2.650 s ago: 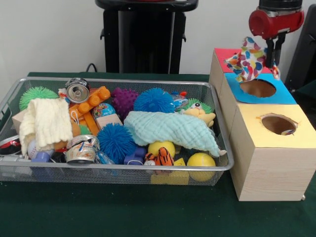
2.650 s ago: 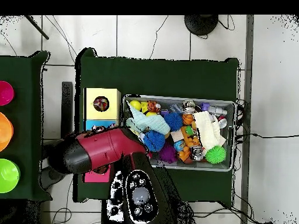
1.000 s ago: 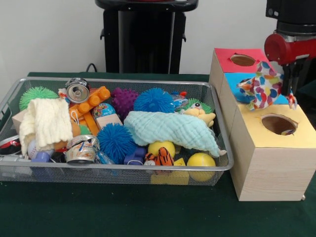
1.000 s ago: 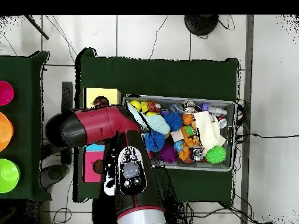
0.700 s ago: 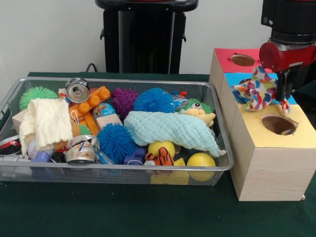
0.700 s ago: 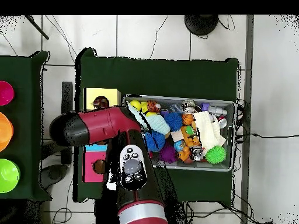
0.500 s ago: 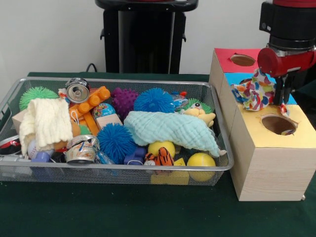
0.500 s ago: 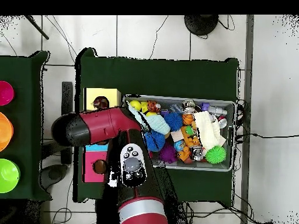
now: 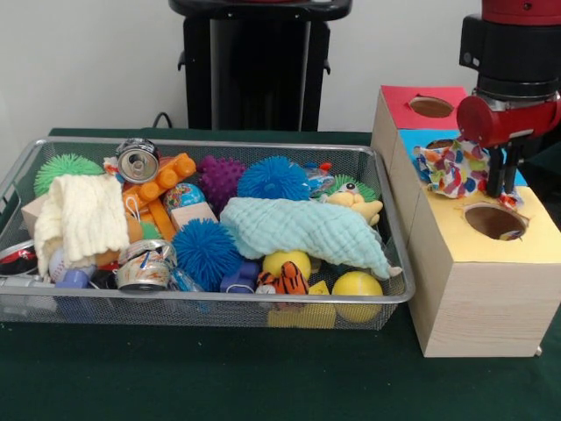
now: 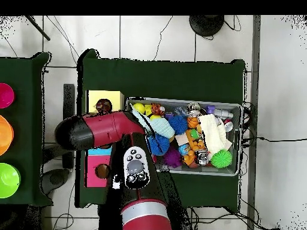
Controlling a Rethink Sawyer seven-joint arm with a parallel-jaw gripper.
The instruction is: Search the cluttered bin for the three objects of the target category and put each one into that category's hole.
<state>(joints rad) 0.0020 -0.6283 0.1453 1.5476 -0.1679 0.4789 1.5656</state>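
Since the earlier frame the polka-dot wrapper [image 9: 453,168] has moved lower and a little toward the bin, and it now hangs over the line between the blue-topped box [image 9: 414,140] and the yellow top, beside the hole [image 9: 495,221] and not above it. The gripper [image 9: 501,180] is closed on the wrapper's edge, with the wrapper hanging at its bin side (the fingertips are partly hidden behind it). In the overhead view the red arm [image 10: 102,130] covers wrapper and gripper, and the cluttered bin [image 9: 210,301] shows no other dotted wrapper clearly.

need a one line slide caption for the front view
Sawyer's pincer holds a polka-dot wrapper next to the yellow-topped box's hole, beside the cluttered mesh bin.
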